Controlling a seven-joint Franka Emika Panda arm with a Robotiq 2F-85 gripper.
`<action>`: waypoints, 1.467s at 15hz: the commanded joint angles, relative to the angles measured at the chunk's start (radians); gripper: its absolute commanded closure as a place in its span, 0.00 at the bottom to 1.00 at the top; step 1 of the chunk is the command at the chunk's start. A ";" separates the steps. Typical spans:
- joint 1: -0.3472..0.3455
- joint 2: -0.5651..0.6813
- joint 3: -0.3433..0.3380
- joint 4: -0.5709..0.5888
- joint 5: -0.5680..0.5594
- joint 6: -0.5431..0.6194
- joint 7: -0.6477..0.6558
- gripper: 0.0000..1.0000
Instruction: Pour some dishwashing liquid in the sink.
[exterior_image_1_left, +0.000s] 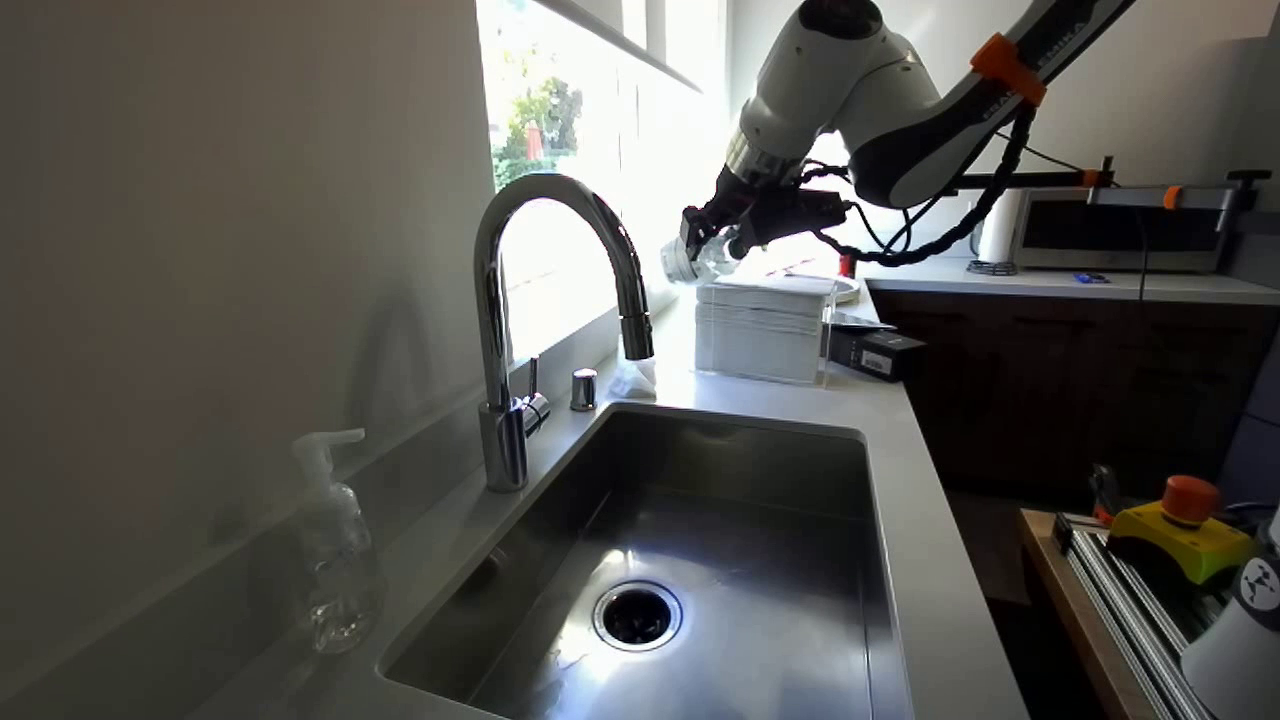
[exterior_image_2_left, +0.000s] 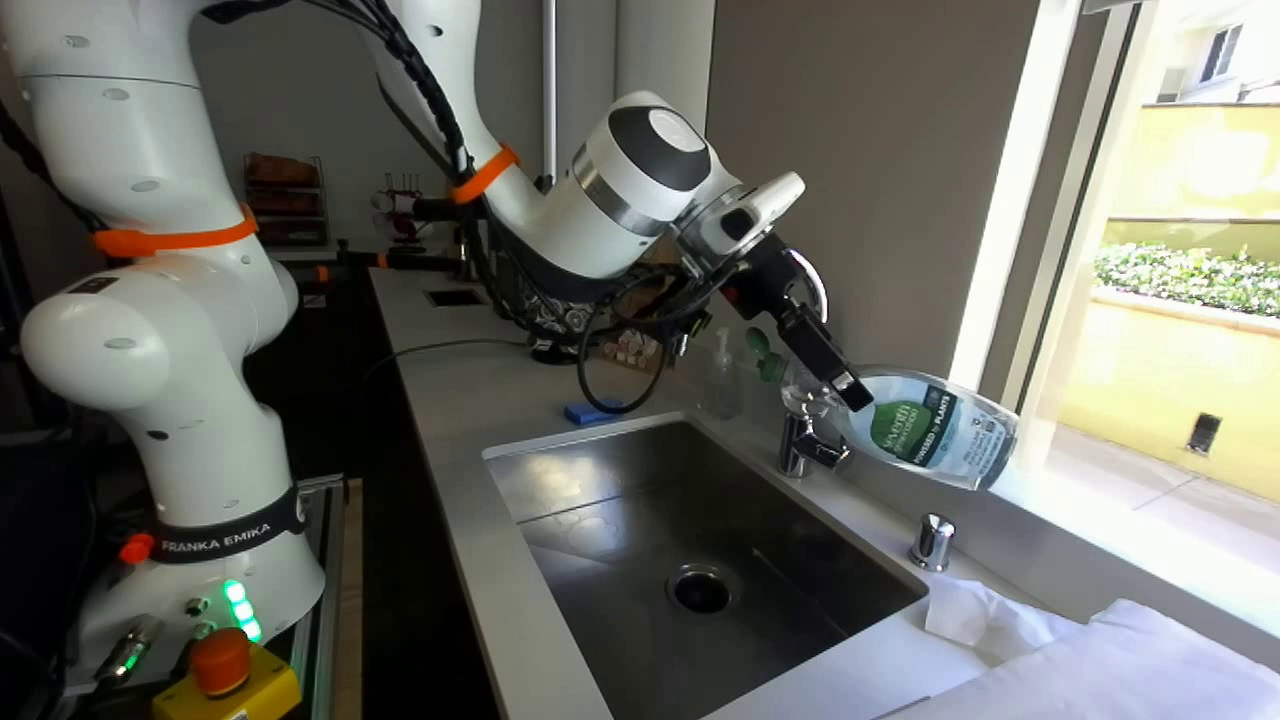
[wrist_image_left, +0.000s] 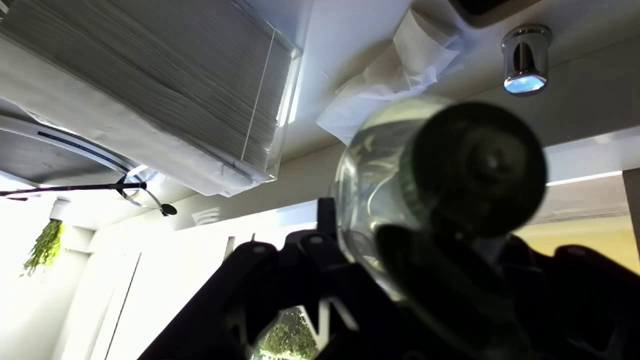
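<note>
We have the gripper (exterior_image_1_left: 714, 245) clamped around the dishwashing liquid (exterior_image_2_left: 920, 425), toward the cap end; in an exterior view one finger (exterior_image_2_left: 828, 355) shows clearly, lying across the bottle's shoulder. Bottle is see-through, held well off upright in mid-air, base toward the window (exterior_image_2_left: 1180, 330); its label (exterior_image_2_left: 955, 432) reads "powered by plants". In an exterior view the green cap (exterior_image_2_left: 769, 366) sits higher than the base, lid flipped back; the wrist view gets the cap nearly end-on, dark and blurred. We place the bottle above counter level, near the stack of white paper towels (exterior_image_1_left: 762, 335). Liquid level in it we can't make out. Sink (exterior_image_1_left: 760, 600) lies lower, set into the counter (exterior_image_2_left: 450, 400), drain (exterior_image_1_left: 638, 617) in its floor. Chrome faucet (exterior_image_1_left: 494, 330) stands on the strip between sink and wall (exterior_image_1_left: 200, 300), small chrome cylinder (exterior_image_2_left: 933, 543) near it, crumpled white paper (wrist_image_left: 407, 62) just beside that. Clear pump bottle (exterior_image_1_left: 340, 580) stands upright by the wall, seen in both exterior views. We also log a blue item (exterior_image_2_left: 592, 411) on the counter just beyond the sink's rim, a black box (exterior_image_1_left: 878, 352) beside the towels, and a red stop button (exterior_image_1_left: 1190, 500) on a yellow housing (exterior_image_1_left: 1160, 540).
</note>
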 joint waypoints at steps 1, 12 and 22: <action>-0.005 -0.022 0.013 0.007 -0.132 0.007 0.127 0.69; 0.002 -0.016 0.028 0.034 -0.409 -0.004 0.380 0.69; 0.015 -0.025 0.043 0.050 -0.652 -0.029 0.630 0.69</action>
